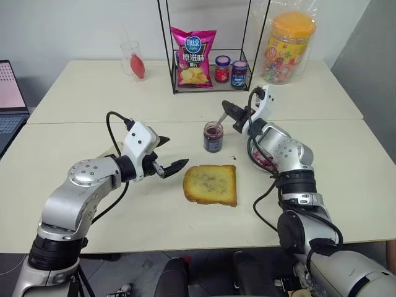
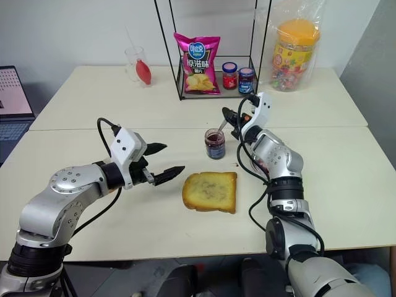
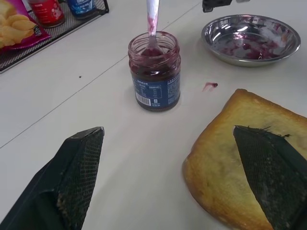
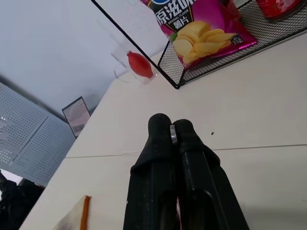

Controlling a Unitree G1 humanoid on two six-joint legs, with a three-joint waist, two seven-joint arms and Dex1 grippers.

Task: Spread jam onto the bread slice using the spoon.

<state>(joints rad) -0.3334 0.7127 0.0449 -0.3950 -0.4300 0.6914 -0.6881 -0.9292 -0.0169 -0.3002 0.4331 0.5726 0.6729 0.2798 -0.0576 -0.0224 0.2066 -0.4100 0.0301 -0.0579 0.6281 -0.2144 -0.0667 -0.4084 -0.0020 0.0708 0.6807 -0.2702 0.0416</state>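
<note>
The jam fills a small clear glass jar (image 1: 213,137) with a blue label, standing mid-table just behind the bread slice (image 1: 211,184). The slice is thick and golden with a brown crust, and lies flat on the table. The silver spoon (image 3: 152,21) stands tilted with its bowl down in the jar (image 3: 155,76), jam streaked along its handle. My right gripper (image 1: 230,108) is above and behind the jar, shut on the top of the handle; a sliver of metal shows between its fingertips (image 4: 171,125). My left gripper (image 1: 175,152) hovers open just left of the bread.
A steel dish (image 3: 251,38) smeared with jam sits right of the jar, under my right forearm. A small jam spot (image 3: 209,86) marks the table. Behind stands a wire rack (image 1: 210,86) with a chip bag (image 1: 193,57) and two small jars. A laptop (image 1: 9,105) is at far left.
</note>
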